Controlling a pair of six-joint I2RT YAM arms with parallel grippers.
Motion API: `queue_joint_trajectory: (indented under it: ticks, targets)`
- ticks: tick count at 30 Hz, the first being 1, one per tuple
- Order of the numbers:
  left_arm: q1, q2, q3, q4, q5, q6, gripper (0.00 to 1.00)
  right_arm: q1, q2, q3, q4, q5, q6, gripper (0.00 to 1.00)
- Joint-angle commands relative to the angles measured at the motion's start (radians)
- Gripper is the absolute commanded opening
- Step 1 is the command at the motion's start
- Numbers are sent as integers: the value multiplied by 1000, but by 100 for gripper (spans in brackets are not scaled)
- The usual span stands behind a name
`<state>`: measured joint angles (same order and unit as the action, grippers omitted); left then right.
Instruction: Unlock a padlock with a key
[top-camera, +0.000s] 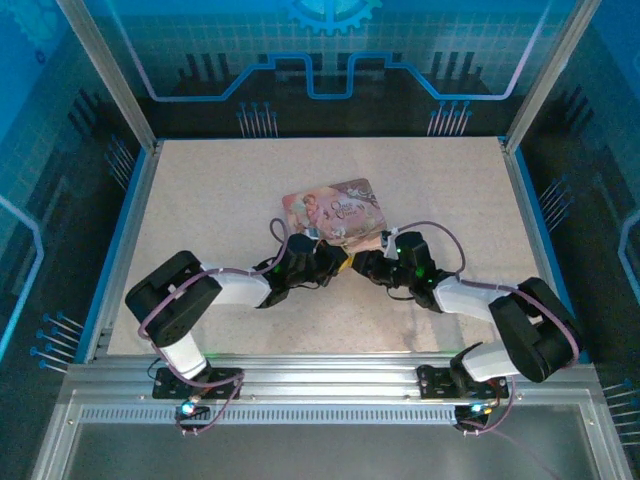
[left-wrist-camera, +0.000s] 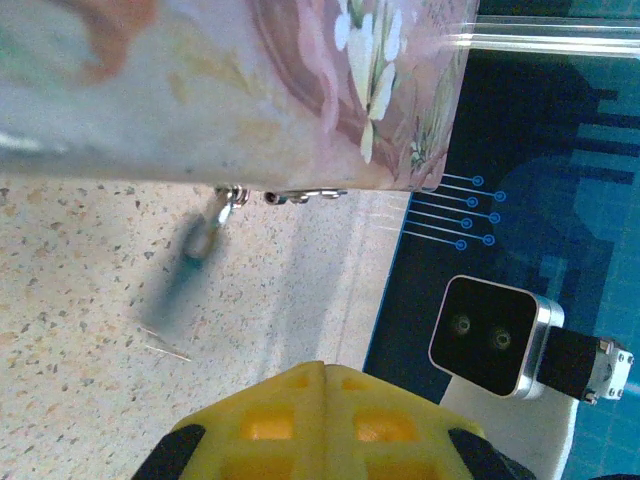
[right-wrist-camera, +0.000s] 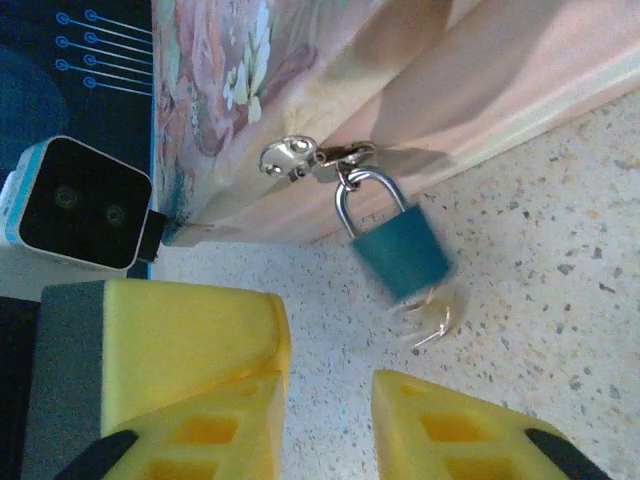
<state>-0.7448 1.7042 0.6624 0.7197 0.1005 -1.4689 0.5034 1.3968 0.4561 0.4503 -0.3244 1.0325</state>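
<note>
A small teal padlock (right-wrist-camera: 400, 255) hangs by its silver shackle from the clasp (right-wrist-camera: 300, 155) on the pink tin box (right-wrist-camera: 330, 90), its lower end blurred. The key (right-wrist-camera: 428, 318) shows as a faint metal smear with a thin ring at the padlock's bottom. My right gripper (right-wrist-camera: 330, 375) is open, its yellow fingers (right-wrist-camera: 215, 400) just short of the padlock with bare table between them. In the left wrist view the padlock (left-wrist-camera: 190, 265) is a blurred teal streak under the tin's edge. My left gripper (left-wrist-camera: 322, 368) is shut with nothing between the tips, a short way back from it.
The pink illustrated tin (top-camera: 335, 212) lies mid-table, and both grippers (top-camera: 325, 262) (top-camera: 372, 262) meet at its near edge. A speckled beige table (top-camera: 200, 200) lies around it, with raised blue edges and a metal frame (top-camera: 120, 90) on all sides.
</note>
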Motion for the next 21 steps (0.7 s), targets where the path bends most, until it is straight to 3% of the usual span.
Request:
queue_joint_trajectory:
  ticks: [1,9,16,21]
  targets:
    - [-15,48,-20,-43,52,-74,6,-2,-25,-12,-57,-15,-61,32]
    - [-1,-29,-35,-131,35,-16,13,-40,-9,-18,-58,-10,-129,35]
    - [46,-149,-77,-247,16,56,25,-93,-52,6,-97,-33,-292,46]
    - [61,-244,-76,-380,-14,138,30,-114,-71,124,-266,-22,-453,57]
